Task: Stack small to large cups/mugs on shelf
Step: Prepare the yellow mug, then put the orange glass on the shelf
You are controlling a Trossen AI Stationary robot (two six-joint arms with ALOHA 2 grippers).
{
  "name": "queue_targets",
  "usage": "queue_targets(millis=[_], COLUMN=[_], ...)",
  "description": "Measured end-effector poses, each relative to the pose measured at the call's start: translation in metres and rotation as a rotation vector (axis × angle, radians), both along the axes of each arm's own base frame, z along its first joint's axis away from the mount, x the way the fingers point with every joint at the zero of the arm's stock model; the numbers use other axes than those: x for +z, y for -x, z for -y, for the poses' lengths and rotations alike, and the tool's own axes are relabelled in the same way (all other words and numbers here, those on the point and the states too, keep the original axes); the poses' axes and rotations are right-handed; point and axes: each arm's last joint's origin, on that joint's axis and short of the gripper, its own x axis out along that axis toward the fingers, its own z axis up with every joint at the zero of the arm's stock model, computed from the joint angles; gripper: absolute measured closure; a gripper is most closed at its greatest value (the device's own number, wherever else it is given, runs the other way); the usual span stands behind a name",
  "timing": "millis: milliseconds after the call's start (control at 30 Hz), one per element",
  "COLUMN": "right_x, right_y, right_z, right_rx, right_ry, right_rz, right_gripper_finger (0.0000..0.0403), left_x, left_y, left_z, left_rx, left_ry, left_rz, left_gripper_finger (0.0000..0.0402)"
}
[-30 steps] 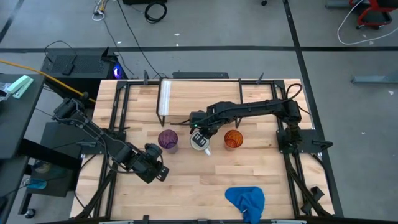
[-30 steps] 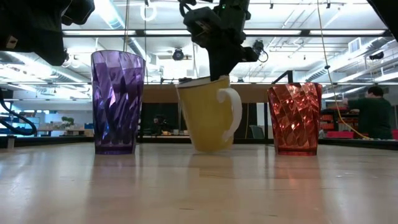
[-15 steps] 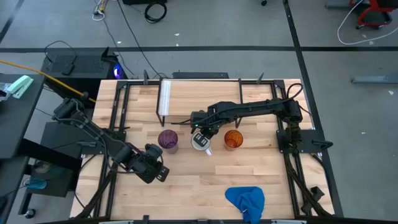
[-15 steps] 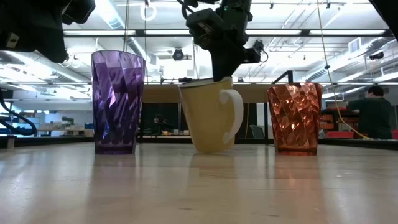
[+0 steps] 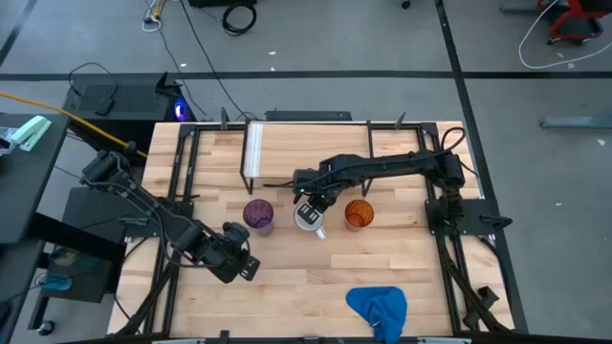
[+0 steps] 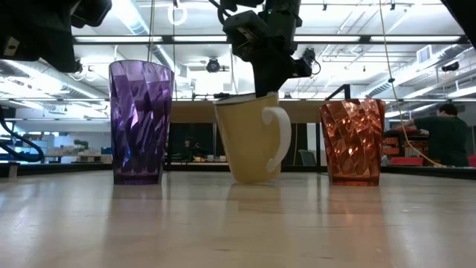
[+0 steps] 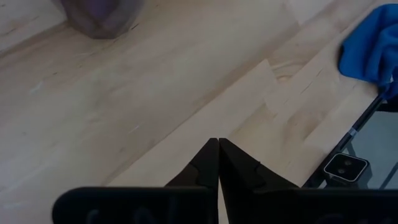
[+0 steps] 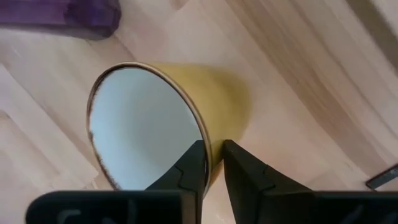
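Three vessels stand in a row mid-table: a purple tumbler point(image 5: 257, 214), a pale yellow mug point(image 5: 308, 219) with a white inside, and an orange cup point(image 5: 359, 213). The tumbler and the cup stand upright on their bases. My right gripper point(image 8: 213, 163) reaches over from the table's right side and is shut on the mug. My left gripper point(image 5: 241, 265) is shut and waits near the table's near left, apart from the tumbler. The light-wood shelf point(image 5: 306, 143) with black wire legs lies at the far side, behind the row. My right gripper holds the mug by its rim point(image 8: 206, 142), on the far side away from the handle point(image 6: 278, 141). One finger point(image 8: 186, 171) is inside the mug and one finger point(image 8: 244, 174) is outside. The fingers come from above, pointing down. The mug leans slightly, its bottom point(image 6: 256, 179) on the table.
A blue cloth point(image 5: 379, 308) lies near the near edge, right of centre. Black frame rails point(image 5: 182, 162) run along the table's left and right sides. Bare wood point(image 5: 306, 272) lies between the cups and the near edge. Beyond the table, a person point(image 6: 450, 141) is in the room.
My right gripper, shut on the mug's rim, has edged slightly toward the orange cup, and the mug has shifted with it. The mug stays on the table.
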Motion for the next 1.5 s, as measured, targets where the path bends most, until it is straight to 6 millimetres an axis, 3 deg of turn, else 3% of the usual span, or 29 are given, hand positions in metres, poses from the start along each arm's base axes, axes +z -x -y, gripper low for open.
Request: queue_targets(millis=[667,1133,1300,1500], right_x=[-0.004,-0.003,0.018,0.069], right_y=[-0.001,0.000,0.013,0.054], right_z=[0.020,0.020,0.016,0.010], right_rx=[-0.032,-0.013,0.030,0.127], right_ry=[-0.102,-0.091,-0.092,-0.052], right_rz=[-0.005,-0.005,0.014,0.073], right_gripper_finger=[0.0344,0.0344,0.0344,0.0344], left_x=[0.000,0.000,0.000,0.000], left_y=[0.002,0.003,0.003,0.003], left_z=[0.003,0.003,0.003,0.002], left_rx=[-0.016,-0.025,-0.025,-0.013], left_ry=[-0.001,-0.007,-0.009,-0.030], left_rz=[0.000,-0.001,-0.002,0.005], left_gripper_finger=[0.0380,0.0386,0.0373,0.0374])
